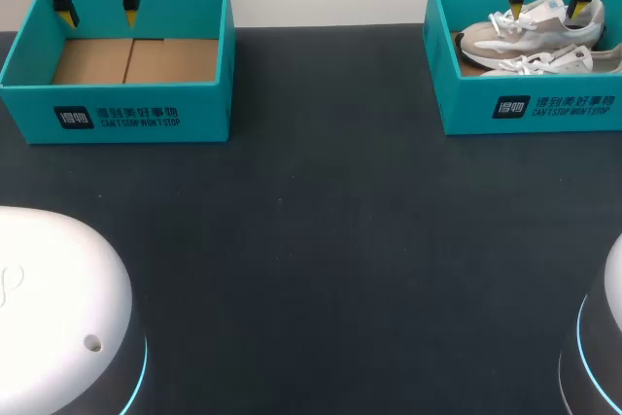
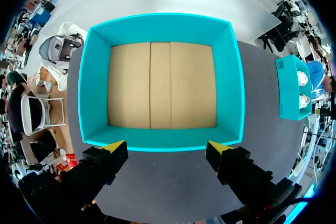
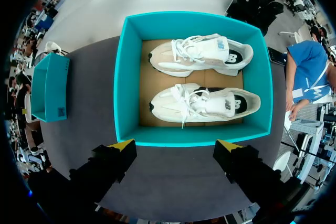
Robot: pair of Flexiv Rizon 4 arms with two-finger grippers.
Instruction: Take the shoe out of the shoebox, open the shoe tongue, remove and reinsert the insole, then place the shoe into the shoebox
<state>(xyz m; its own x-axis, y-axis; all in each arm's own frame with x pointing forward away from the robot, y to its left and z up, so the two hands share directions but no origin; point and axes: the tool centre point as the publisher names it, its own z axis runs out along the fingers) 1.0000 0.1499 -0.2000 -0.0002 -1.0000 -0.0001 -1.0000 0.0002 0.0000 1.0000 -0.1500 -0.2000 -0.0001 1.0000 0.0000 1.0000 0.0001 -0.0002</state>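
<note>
The right gripper [image 3: 174, 148] hangs over the near edge of the teal shoebox [image 3: 126, 87] at the far right of the dark table [image 1: 321, 240]. Its two yellow-tipped fingers are spread wide and hold nothing. Two shoes lie in the shoebox just ahead of the fingers, not touching them. They stand upright, side by side on the brown cardboard floor. The near shoe [image 3: 205, 103] is the one closer to the fingers and the far shoe [image 3: 202, 55] is behind it by the back wall. Both toes point the same way, toward the other box [image 1: 117, 114] across the table. Each shoe is white and soft tan with white laces tied on top, a dark patch at the heel and a thick pale sole. The left gripper [image 2: 167, 149] hangs over the other box, well apart from the shoes. Its fingers are wide apart too, with nothing in them, and that box shows its brown cardboard floor.
</note>
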